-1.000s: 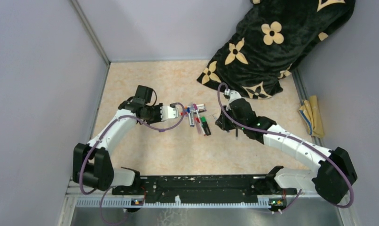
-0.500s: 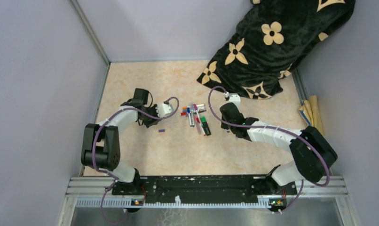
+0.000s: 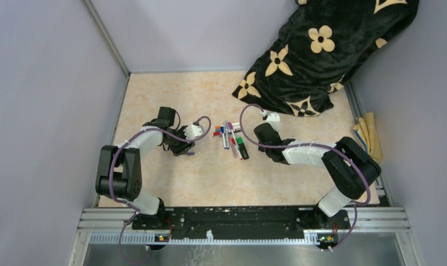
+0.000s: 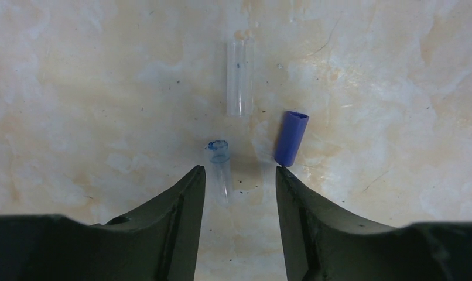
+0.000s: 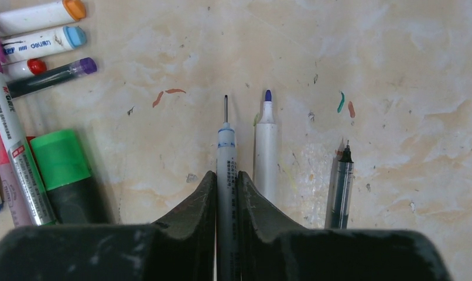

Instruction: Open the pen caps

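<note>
Violet-blue plastic, the cap lies alone on the bench, well to the left of the green marker in the overhead view and on no pen. The left claw hangs over it with its fingers spread apart. The cap's near end is just beside one fingertip, and whether they touch cannot be told. Two clear tubes are hard to pick out against the pale bench, and one with a blue-tinted rim sits in the gap between the fingers.

To the right of the green marker, the right claw is clamped on a fine-tipped pen. Its bare nib points away and its rear is hidden between the fingers. A white pen with a bare blue tip lies just beyond it, and a thin dark stick lies farther right again, its lower end cut off. The marker's neighbours, with orange, blue, red and purple ends, run off the frame's left edge. From overhead both claws' fingertips are hidden under the wrists.

A second ago the left claw was higher above the bench, and the cap already lay to the green marker's left, partly hidden by a cable. It has since drawn back and come down over the cap. The right arm has folded in, its elbow now nearer the marker.
</note>
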`<act>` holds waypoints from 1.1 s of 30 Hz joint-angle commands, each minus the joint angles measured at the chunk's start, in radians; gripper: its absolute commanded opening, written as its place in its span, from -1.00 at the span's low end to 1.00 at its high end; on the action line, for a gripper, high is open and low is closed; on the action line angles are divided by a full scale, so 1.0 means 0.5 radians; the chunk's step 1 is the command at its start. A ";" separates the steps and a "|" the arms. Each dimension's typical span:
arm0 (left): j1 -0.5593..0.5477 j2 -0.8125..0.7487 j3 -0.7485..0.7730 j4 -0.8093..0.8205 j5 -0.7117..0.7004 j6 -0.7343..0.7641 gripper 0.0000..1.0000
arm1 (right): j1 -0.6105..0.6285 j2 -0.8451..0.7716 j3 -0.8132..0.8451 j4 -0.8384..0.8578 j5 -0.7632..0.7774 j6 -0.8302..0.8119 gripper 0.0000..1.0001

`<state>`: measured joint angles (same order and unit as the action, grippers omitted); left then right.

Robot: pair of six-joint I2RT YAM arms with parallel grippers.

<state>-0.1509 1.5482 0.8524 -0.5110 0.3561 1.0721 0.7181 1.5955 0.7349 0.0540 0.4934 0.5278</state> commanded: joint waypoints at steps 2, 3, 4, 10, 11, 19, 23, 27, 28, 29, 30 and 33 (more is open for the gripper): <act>0.000 -0.050 0.189 -0.174 0.135 -0.125 0.18 | 0.010 0.054 0.031 0.135 0.059 0.007 -0.54; 0.002 -0.051 0.256 -0.225 0.158 -0.150 0.23 | 0.012 0.059 0.021 0.144 0.060 0.006 -0.49; 0.009 -0.050 0.326 -0.284 0.189 -0.173 0.26 | 0.010 0.065 0.009 0.151 0.060 0.006 -0.46; 0.030 -0.016 0.700 -0.605 0.313 -0.259 0.41 | 0.011 0.122 0.016 0.146 0.051 -0.009 -0.37; 0.032 -0.027 0.727 -0.627 0.327 -0.268 0.41 | 0.009 0.118 0.018 0.142 0.048 -0.009 -0.38; 0.083 -0.118 0.917 -0.757 0.410 -0.386 0.65 | 0.019 -0.158 0.080 -0.048 0.101 -0.043 -0.33; 0.136 -0.156 0.977 -0.776 0.462 -0.471 0.97 | 0.075 -0.259 0.186 -0.069 0.056 -0.098 -0.25; 0.170 -0.168 0.996 -0.777 0.467 -0.546 0.97 | 0.144 -0.148 0.347 -0.074 -0.134 -0.174 -0.24; 0.181 -0.167 1.002 -0.781 0.461 -0.563 0.97 | 0.157 -0.096 0.389 -0.080 -0.194 -0.180 -0.24; 0.191 -0.167 1.005 -0.786 0.456 -0.583 0.98 | 0.171 -0.044 0.423 -0.085 -0.238 -0.189 -0.24; 0.204 -0.166 1.012 -0.794 0.457 -0.597 0.97 | 0.185 0.006 0.452 -0.092 -0.284 -0.204 -0.24; 0.234 -0.176 1.017 -0.819 0.460 -0.630 0.98 | 0.214 0.162 0.520 -0.104 -0.331 -0.227 -0.23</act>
<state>-0.0563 1.4757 1.3312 -0.8787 0.5594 0.8051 0.8005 1.5833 0.9432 0.0154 0.4049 0.4503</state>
